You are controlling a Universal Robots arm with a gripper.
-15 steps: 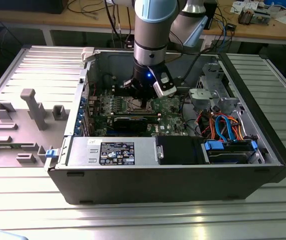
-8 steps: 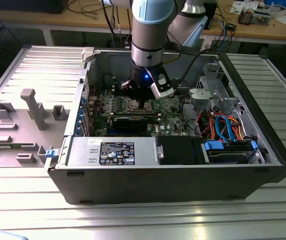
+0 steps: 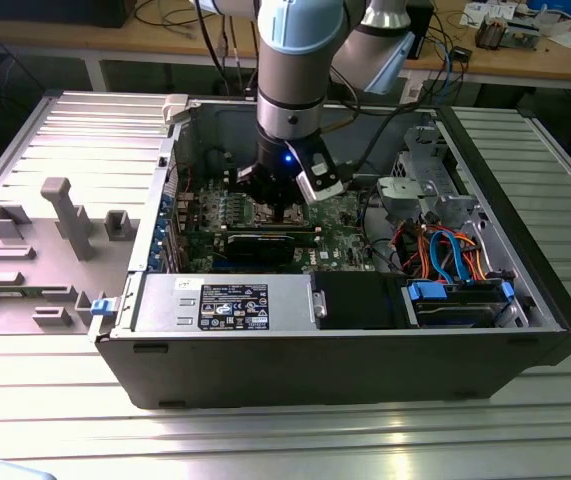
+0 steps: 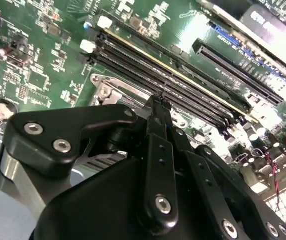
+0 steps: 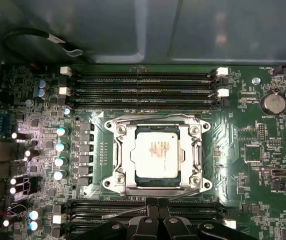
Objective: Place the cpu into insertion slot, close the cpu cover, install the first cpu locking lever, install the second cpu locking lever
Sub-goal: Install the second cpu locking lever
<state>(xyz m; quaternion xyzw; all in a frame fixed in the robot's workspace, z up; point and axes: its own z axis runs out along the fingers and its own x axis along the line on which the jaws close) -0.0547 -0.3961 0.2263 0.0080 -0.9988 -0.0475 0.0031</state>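
Note:
In the first wrist view the cpu (image 5: 156, 152), silvery-grey on top, lies flat in the insertion slot (image 5: 203, 185). The cpu cover (image 5: 118, 150) is folded down around it, and the chip shows through the cover's window. A thin wire locking lever (image 5: 155, 116) curves along one side of the socket. Another thin lever (image 5: 122, 214) slants across the memory slots on the opposite side. My gripper (image 5: 154, 202) hovers at that opposite edge with its black fingers pressed together and nothing visible between them. In the second wrist view the gripper (image 4: 158, 102) tapers to a point over the socket corner. The exterior view has the gripper (image 3: 283, 210) low over the motherboard.
Long memory slots (image 5: 143, 82) flank the socket on two sides. A long black card (image 3: 265, 243) stands just in front of the gripper. The power supply (image 3: 225, 305), drive cage (image 3: 420, 190) and cables (image 3: 450, 255) fill the open case. A grey fixture plate (image 3: 55, 230) lies at the exterior view's left.

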